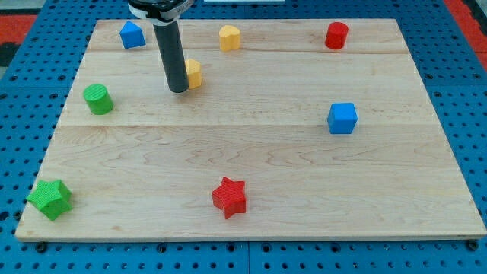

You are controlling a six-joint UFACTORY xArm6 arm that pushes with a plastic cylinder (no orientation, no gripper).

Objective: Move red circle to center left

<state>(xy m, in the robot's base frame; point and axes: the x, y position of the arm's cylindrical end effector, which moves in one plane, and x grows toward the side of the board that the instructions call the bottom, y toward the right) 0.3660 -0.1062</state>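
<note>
- The rod hides part of a yellow block (194, 73), perhaps touching it; its shape is unclear.
- My tip (178, 90) is far left of the red circle (336, 35), which sits near the board's (251, 152) top right.
- No jaws exist.
- A yellow pentagon-like block (229, 36) lies between them.

You will find nothing to read here: no text, label, brand, number or sign shows on the wooden board (251, 152), on any of the coloured blocks, on the dark rod, or on the blue perforated surface (30, 84) around the board
</note>
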